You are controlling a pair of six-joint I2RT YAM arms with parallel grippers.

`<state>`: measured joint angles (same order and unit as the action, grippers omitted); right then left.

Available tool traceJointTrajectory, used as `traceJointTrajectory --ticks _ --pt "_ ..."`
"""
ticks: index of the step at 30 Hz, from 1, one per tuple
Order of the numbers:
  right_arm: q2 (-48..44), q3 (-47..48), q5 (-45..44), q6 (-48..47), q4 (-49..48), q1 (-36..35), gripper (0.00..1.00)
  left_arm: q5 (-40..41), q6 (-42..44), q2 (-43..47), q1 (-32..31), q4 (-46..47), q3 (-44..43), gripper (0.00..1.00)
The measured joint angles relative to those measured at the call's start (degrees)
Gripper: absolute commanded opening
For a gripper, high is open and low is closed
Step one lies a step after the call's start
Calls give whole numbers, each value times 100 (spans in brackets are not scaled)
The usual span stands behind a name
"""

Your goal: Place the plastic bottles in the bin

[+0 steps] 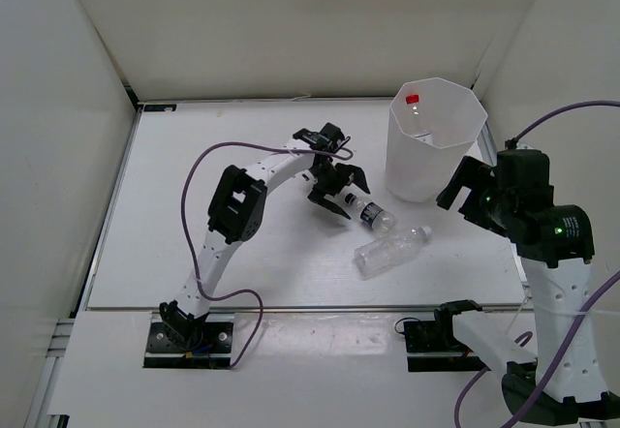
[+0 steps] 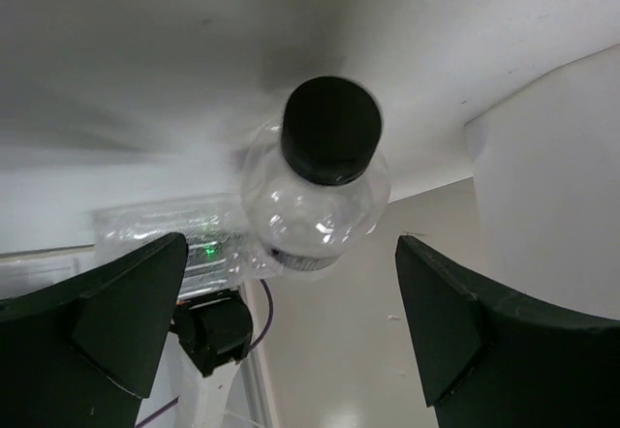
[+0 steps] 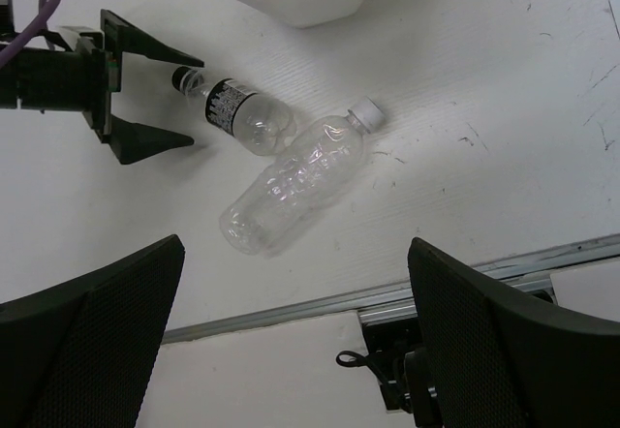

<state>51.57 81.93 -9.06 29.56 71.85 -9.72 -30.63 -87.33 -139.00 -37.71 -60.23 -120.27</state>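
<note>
Left gripper [image 1: 341, 196], jaws wide and empty, lines up on the black-capped bottle [image 1: 373, 215] lying on the table [image 1: 194, 205] beside the plain clear bottle [image 1: 390, 251], near the bin [image 1: 426, 171]; next call, I'd judge, is ease around it and clamp, right gripper [image 1: 463, 188] idle, wide too.

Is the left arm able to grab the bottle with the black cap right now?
Probably yes. The left gripper is open, and the black-capped bottle lies cap-first right in front of it with nothing between them. The plain clear bottle lies by its far end, away from the gripper.
</note>
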Motion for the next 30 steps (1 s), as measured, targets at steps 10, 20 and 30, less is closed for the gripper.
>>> traceJointTrajectory --ticks 10,20,30 --pt "-188 -72 -146 -68 4 0 100 -55 39 -570 -269 916 -343 93" --pt "-251 -240 -282 -153 17 0 100 -560 258 -378 -291 1853 439 44" --pt "-83 -24 -437 -149 44 0 100 186 1117 1392 402 1513 1353 36"
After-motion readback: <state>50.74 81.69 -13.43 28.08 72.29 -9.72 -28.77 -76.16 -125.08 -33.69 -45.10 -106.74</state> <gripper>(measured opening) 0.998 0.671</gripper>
